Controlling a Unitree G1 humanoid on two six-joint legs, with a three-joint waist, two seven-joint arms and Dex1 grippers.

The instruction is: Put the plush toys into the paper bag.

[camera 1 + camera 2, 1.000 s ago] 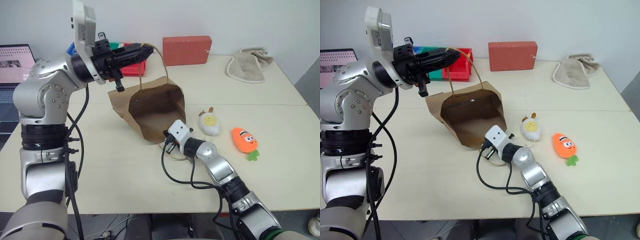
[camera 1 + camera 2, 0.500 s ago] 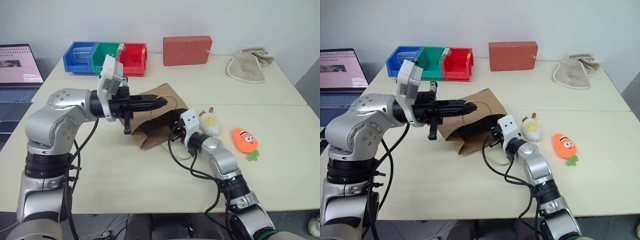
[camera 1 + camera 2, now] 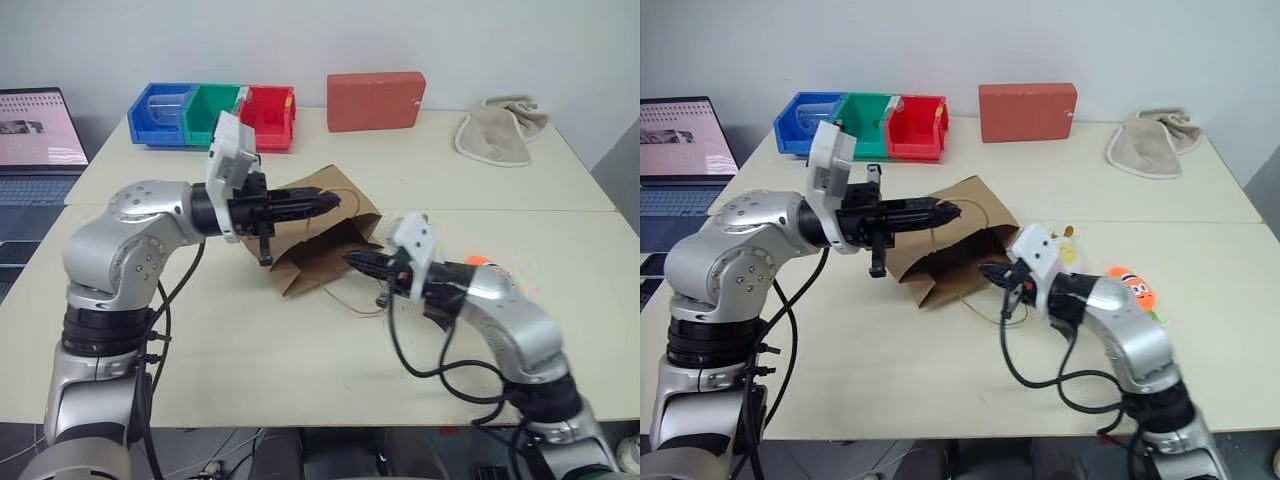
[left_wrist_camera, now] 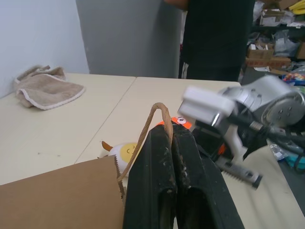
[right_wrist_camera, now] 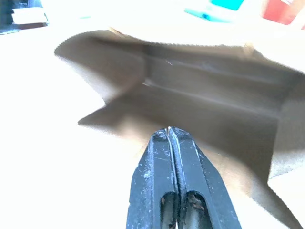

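Observation:
The brown paper bag [image 3: 312, 262] lies on its side on the table, mouth facing right. My left gripper [image 3: 328, 203] is level above it, shut on the bag's upper loop handle [image 4: 153, 114]. The lower handle [image 3: 352, 302] lies loose on the table. My right gripper [image 3: 352, 259] hovers just outside the bag's mouth, shut, with nothing visibly held. The white egg toy [image 4: 125, 151] lies right of the bag, mostly hidden behind my right wrist in the eye views. The orange carrot toy [image 3: 1130, 287] lies farther right, partly covered by my right arm.
A red box [image 3: 374, 100] and blue, green and red bins [image 3: 212, 113] stand at the table's back. A beige cloth [image 3: 498, 133] lies at the back right. A laptop [image 3: 35, 130] sits at the far left. A person in dark clothes [image 4: 214, 38] stands beyond the table.
My left gripper came down with the handle, so the bag sank from hanging open to lying low. My right gripper lifted off the table and now points into the bag's mouth.

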